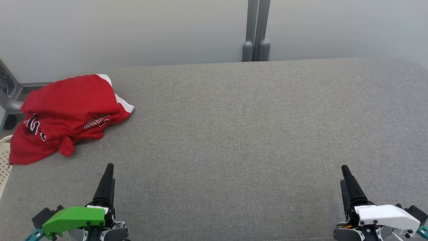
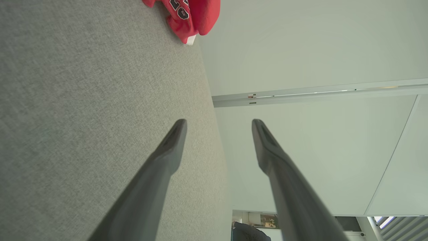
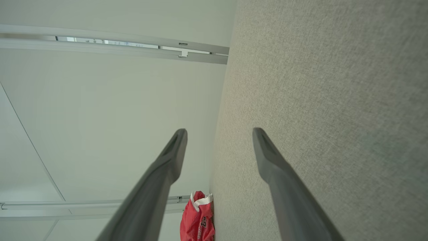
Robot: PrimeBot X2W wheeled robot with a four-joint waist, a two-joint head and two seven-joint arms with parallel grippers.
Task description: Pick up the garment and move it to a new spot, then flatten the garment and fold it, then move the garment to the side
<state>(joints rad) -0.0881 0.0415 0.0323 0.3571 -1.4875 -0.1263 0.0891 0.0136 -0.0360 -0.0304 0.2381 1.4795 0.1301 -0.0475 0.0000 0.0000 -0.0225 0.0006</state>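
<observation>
Lying crumpled at the far-left corner of the counter (image 1: 254, 140), the red garment (image 1: 70, 110) is well apart from both grippers, and part of it looks to droop over the left edge, just above a pale perforated basket (image 1: 4, 160). The left gripper (image 1: 109, 169) hovers near the front edge with its fingers (image 2: 172, 144) spread wide and nothing between them. The right gripper (image 1: 345, 170) sits toward the opposite front corner, its fingers (image 3: 267, 150) likewise parted and empty. The likeliest trouble, as I judge it, is a shallow pinch: taking only the top fold of the heap would let the rest trail, and any pull toward the left could slide the whole garment off that edge, into the basket or onto the floor. A grip pressed too deep might also snag the grey fabric that covers the counter. The right arm faces a long diagonal reach to the heap, so a two-handed lift risks the arms crowding each other at that corner. Room is generous otherwise: the middle and right of the counter offer broad open ground for a new spot, well away from the wall (image 1: 167, 30) and the grey post (image 1: 255, 36) behind the back edge.
</observation>
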